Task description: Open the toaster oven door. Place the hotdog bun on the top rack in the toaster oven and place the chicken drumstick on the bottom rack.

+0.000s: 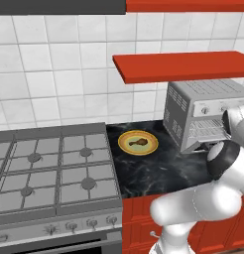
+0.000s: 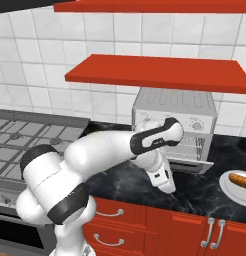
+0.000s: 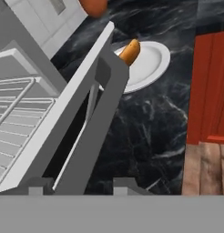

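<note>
The boxy silver toaster oven (image 2: pixel 175 112) with slotted vents stands open, its flat door (image 3: pixel 75 120) lowered over black marbled counter (image 1: pixel 153 173). The gripper (image 3: pixel 77 184) straddles the door's handle bar (image 3: pixel 102 118), fingers part-open; whether they clamp it I cannot tell.

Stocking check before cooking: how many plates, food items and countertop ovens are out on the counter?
Plates: 2, the yellow plate and the white plate
Food items: 2, the chicken drumstick and the hotdog bun
Ovens: 1, the toaster oven
Total: 5
</note>
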You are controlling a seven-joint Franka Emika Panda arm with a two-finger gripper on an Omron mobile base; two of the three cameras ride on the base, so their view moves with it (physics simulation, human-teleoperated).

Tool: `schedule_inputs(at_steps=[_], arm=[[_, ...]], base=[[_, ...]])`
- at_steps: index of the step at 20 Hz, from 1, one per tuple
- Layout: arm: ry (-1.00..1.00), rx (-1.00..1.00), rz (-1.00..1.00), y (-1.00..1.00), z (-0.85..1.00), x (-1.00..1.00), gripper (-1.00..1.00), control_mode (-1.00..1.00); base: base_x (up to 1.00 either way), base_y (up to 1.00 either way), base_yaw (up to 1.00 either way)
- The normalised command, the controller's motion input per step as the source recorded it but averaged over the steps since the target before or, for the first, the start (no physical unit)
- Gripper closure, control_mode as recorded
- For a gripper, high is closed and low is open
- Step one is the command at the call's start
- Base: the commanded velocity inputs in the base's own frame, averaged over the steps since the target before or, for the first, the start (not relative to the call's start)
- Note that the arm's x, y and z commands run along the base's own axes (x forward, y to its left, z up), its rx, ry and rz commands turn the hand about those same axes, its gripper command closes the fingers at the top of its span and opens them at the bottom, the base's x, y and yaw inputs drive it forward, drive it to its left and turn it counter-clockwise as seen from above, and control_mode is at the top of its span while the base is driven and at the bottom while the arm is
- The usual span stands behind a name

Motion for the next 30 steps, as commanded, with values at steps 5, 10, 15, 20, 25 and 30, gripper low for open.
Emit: schedule_inputs(at_steps=[5,10,15,20,25,30], arm=[[0.25,0.0,0.0,0.0,1.0,-0.92,1.0,-1.0],[0.32,0.0,0.0,0.0,1.0,-0.8,1.0,-1.0],[0.36,0.0,0.0,-0.02,1.0,-0.63,1.0,-1.0],[0.28,0.0,0.0,-0.02,1.0,-0.95,1.0,-1.0],[0.25,-0.02,0.0,0.0,1.0,-0.94,1.0,-1.0],[0.23,-0.14,0.0,0.19,0.99,-0.6,1.0,-1.0]], base=[[0.0,0.0,0.0],[0.0,0.0,0.0],[0.0,0.0,0.0],[0.0,0.0,0.0],[0.0,0.0,0.0],[0.0,0.0,0.0]])
